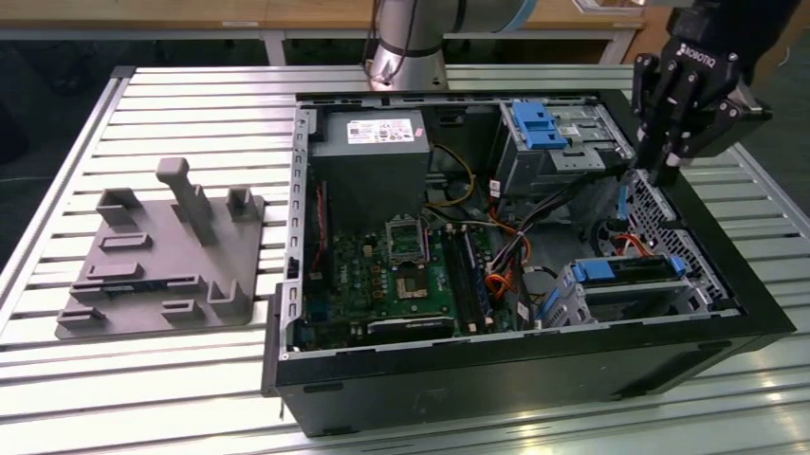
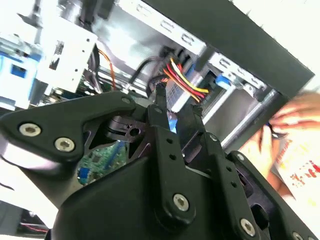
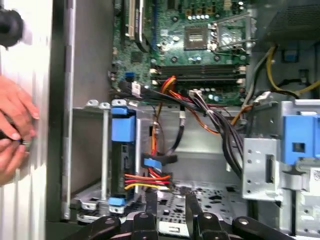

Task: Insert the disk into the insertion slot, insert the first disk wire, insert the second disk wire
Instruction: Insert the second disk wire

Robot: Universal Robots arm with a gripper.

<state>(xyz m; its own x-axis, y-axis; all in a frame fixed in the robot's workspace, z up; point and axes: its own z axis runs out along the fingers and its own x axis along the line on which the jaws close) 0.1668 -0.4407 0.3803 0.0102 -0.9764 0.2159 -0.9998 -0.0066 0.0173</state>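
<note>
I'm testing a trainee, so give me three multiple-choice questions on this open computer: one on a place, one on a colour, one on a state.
1. Where is the grey plastic fixture plate relative to the black computer case? A inside it; B at the exterior view's left of it, on the slatted metal table; C on top of it.
2. What colour is the carrier frame on the flat silver disk? A red; B green; C blue.
3. The black gripper is: A open, holding nothing; B shut on the disk; C shut on a wire.
Answers: 1 B, it lies on the slats; 2 C, blue ends flank the disk; 3 A, its jaws stand apart, empty.
</note>
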